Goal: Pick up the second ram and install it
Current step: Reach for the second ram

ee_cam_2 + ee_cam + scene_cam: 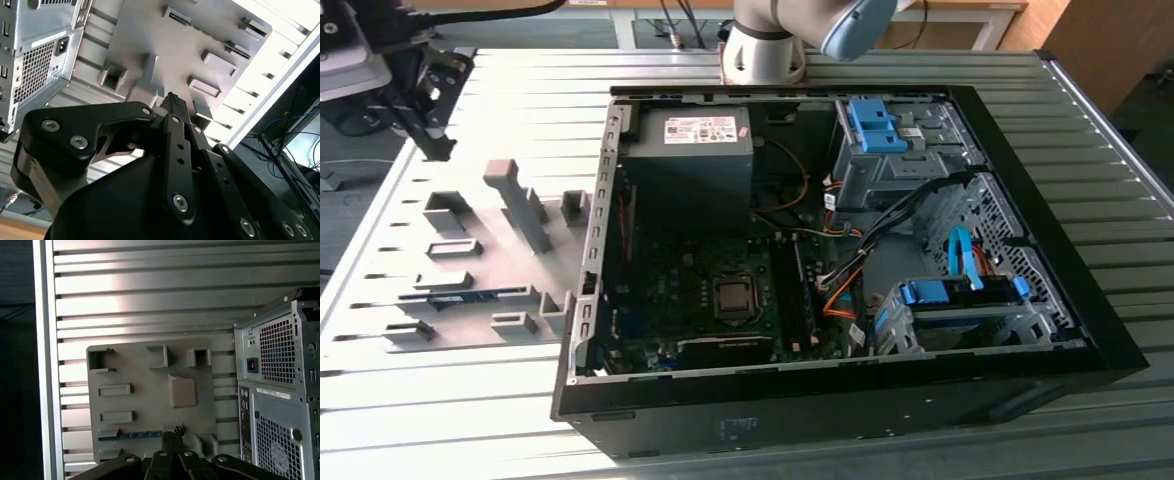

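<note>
The table is glossy ribbed metal; holder plate matt grey plastic; gripper matt black; computer case perforated bare metal.

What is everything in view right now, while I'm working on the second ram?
second ram: one, blue-green, in a slot of the fixture plate
fixture plate: one, grey, at the exterior view's left of the computer case
slotted blocks: several, grey, on the fixture plate
computer case: one, black, side open, on the table
power supply: one, dark with a white label, inside the case
drive-bay clips: two, bright blue, inside the case
table: one, silver, slatted
robot arm: one, silver and light blue, behind the case
gripper: one, black, above the fixture plate
</note>
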